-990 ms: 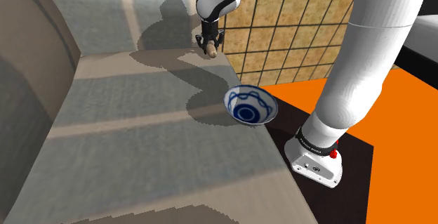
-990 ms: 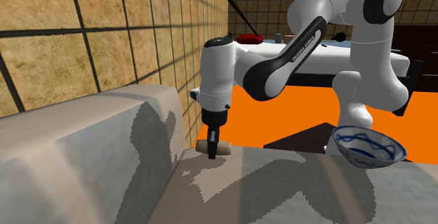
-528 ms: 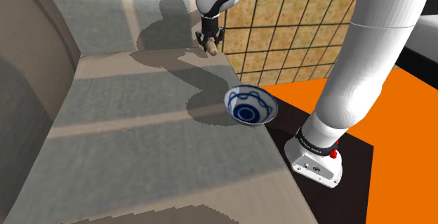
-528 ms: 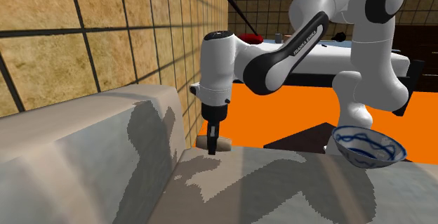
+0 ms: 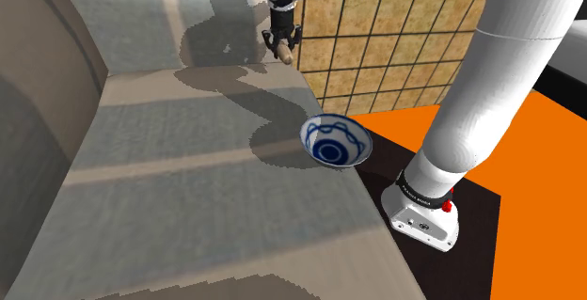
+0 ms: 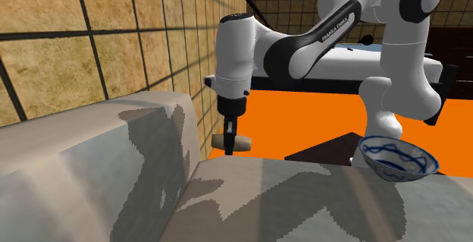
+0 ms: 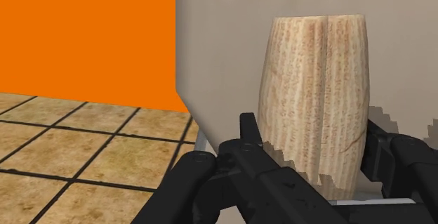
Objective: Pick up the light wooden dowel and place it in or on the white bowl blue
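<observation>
**A:** The pincer [image 6: 230,145], what is it doing?

**B:** It is clenched on the pale wooden dowel [image 6: 233,142]. In the wrist view the black fingers [image 7: 235,161] clasp the lower end of the dowel [image 7: 316,89], and its grain runs lengthwise away from them.

**A:** And where is the dowel in the frame?

**B:** In the shoulder view it sits top centre, in the pincer [image 5: 282,54]. In the second exterior view it hangs left of centre, clear above the far edge of the bench [image 6: 318,202], with the orange floor [image 6: 303,119] behind it.

**A:** Any change from a second ago?

**B:** Yes. Then the dowel lay level with the bench edge. Half a second ago it was a little higher, and now it is clear of the bench. In the shoulder view the pincer has climbed toward the top edge. The bowl [image 5: 335,141], white with blue rings, has not moved: centre right on the bench [image 5: 188,185], well apart from the dowel.

**A:** Any writing?

**B:** The lettering [image 6: 339,22] along the white arm [image 6: 303,47] reads "FRANKA EMIKA". The small marks on the arm's base, lower right in the shoulder view, are too small to read.
</observation>
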Tool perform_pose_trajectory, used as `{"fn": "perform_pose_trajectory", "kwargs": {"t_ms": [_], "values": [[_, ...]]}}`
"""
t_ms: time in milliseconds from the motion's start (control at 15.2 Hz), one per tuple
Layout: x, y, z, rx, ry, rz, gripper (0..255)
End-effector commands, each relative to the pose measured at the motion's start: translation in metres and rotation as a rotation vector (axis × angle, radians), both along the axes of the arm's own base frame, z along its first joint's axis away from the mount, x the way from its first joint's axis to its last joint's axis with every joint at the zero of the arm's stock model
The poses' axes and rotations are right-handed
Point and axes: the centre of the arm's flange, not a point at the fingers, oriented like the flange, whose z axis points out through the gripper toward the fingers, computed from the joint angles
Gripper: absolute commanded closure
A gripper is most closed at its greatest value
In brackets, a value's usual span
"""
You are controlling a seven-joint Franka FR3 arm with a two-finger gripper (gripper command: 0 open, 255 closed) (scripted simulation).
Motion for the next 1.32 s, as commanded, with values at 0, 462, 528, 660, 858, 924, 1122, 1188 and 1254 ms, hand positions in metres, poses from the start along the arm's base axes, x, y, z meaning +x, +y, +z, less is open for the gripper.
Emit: {"fn": "perform_pose_trajectory", "kwargs": {"t_ms": [0, 462, 528, 660, 858, 924, 1122, 1188, 1254], "values": [[0.001, 0.0, 0.011, 0.0, 0.0, 0.0, 255], [0.001, 0.0, 0.048, 0.0, 0.0, 0.0, 255], [0.001, 0.0, 0.054, 0.0, 0.0, 0.0, 255], [0.001, 0.0, 0.064, 0.0, 0.0, 0.0, 255], [0.001, 0.0, 0.08, 0.0, 0.0, 0.0, 255], [0.001, 0.0, 0.085, 0.0, 0.0, 0.0, 255], [-0.01, 0.008, 0.095, 0.0, 0.0, 0.0, 255], [-0.021, 0.015, 0.095, 0.0, 0.0, 0.0, 255], [-0.032, 0.023, 0.095, 0.0, 0.0, 0.0, 255]]}}
